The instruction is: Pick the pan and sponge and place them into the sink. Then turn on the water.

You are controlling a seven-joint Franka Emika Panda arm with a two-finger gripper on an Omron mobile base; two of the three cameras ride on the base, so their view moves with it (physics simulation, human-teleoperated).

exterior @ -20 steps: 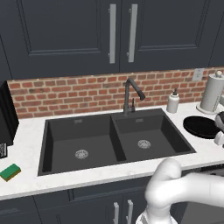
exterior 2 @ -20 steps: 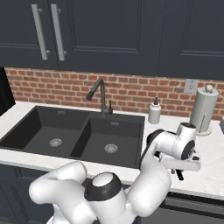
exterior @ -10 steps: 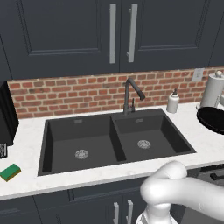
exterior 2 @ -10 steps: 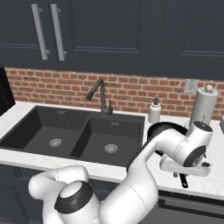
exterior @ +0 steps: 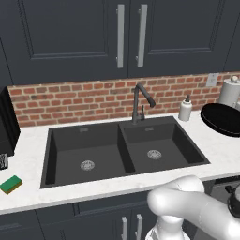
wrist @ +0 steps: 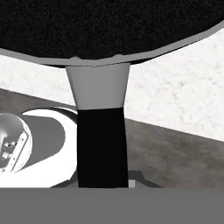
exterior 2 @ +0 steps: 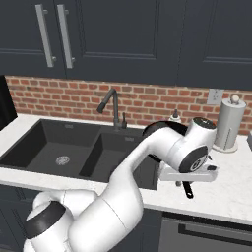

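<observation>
**Pan up off the counter, gripper clamped on its handle**

The pan (exterior: 222, 118) hangs in the air at the far right of the left base view, above the white counter (exterior: 93, 190), tilted and clear of the surface, to the right of the sink (exterior: 124, 149). From the right base view, the arm's wrist covers most of it, with a dark arc of the pan's rim (exterior 2: 158, 129) peeking out behind, and the black handle tip poking out below the gripper (exterior 2: 186, 180). In the hand view the gripper's jaws are closed tight on the pan's handle (wrist: 103, 144), the black body of the pan spread across the top. Over at the left end of the counter sits the sponge (exterior: 11, 184), well apart from the sink. The faucet (exterior: 140, 102) stands behind the divider between the two basins. A soap bottle (exterior: 185, 109) stands just beside the sink's back right corner, a paper towel roll (exterior 2: 229, 123) further right.
</observation>
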